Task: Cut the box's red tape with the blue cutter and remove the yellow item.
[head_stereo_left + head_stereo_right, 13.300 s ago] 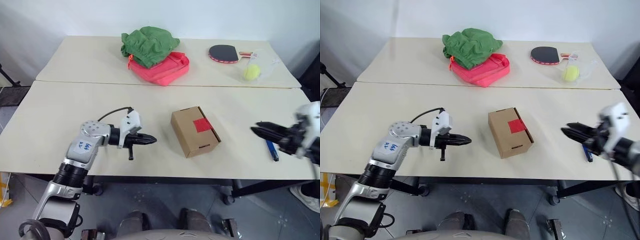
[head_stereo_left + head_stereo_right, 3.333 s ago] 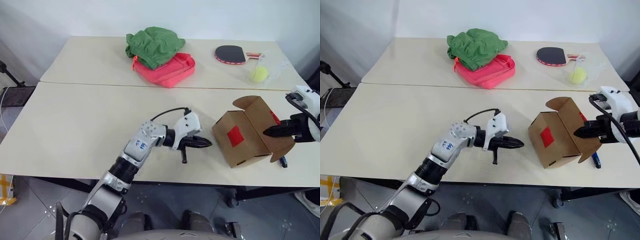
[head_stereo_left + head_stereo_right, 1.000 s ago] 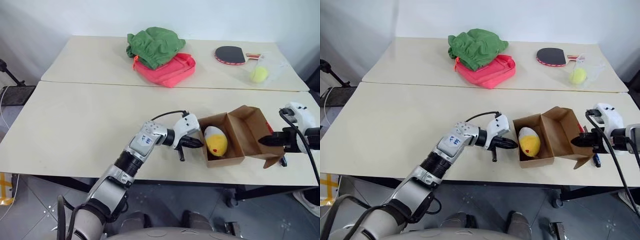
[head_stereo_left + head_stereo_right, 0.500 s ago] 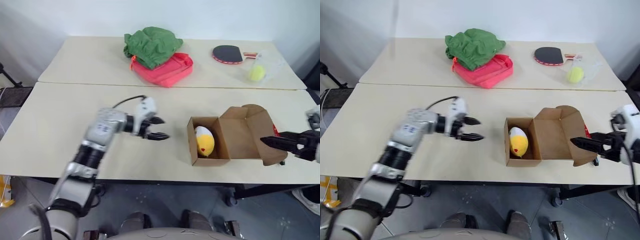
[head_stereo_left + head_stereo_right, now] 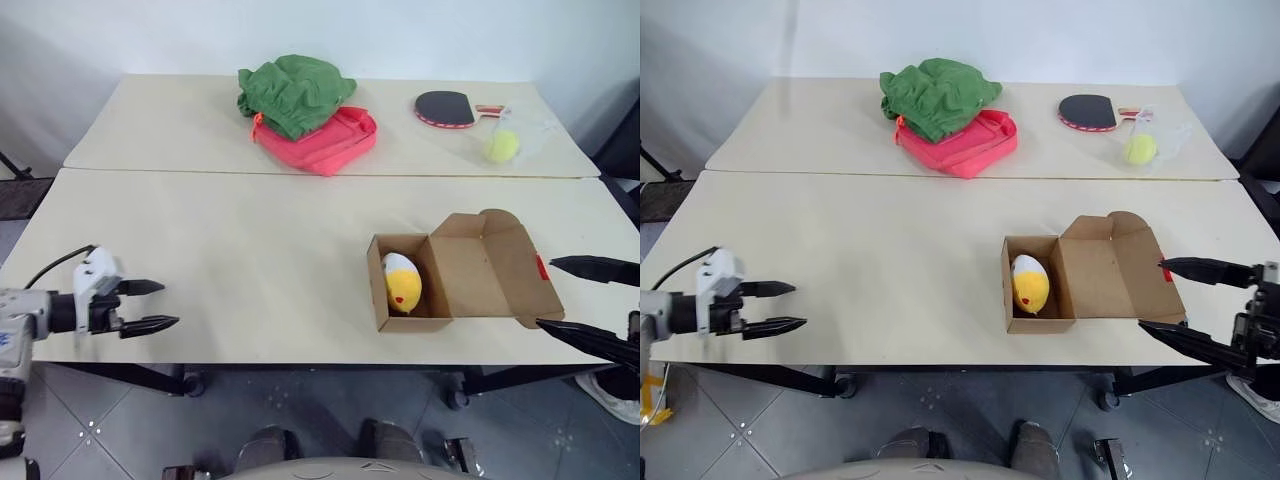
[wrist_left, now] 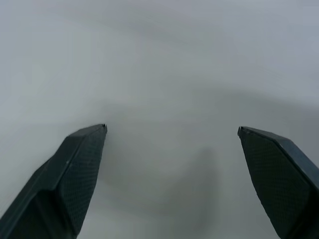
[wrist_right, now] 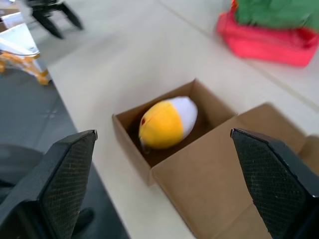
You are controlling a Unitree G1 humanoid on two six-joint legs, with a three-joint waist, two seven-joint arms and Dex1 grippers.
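Both grippers, left (image 5: 153,306) and right (image 5: 590,298), hang empty with jaws wide apart, the box (image 5: 455,272) lies open, so lifting out the yellow item (image 5: 402,282) seems next.

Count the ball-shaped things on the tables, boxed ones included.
2. The yellow item lies in the open box on the near table; a tennis ball in clear plastic sits beside the paddle on the far table.
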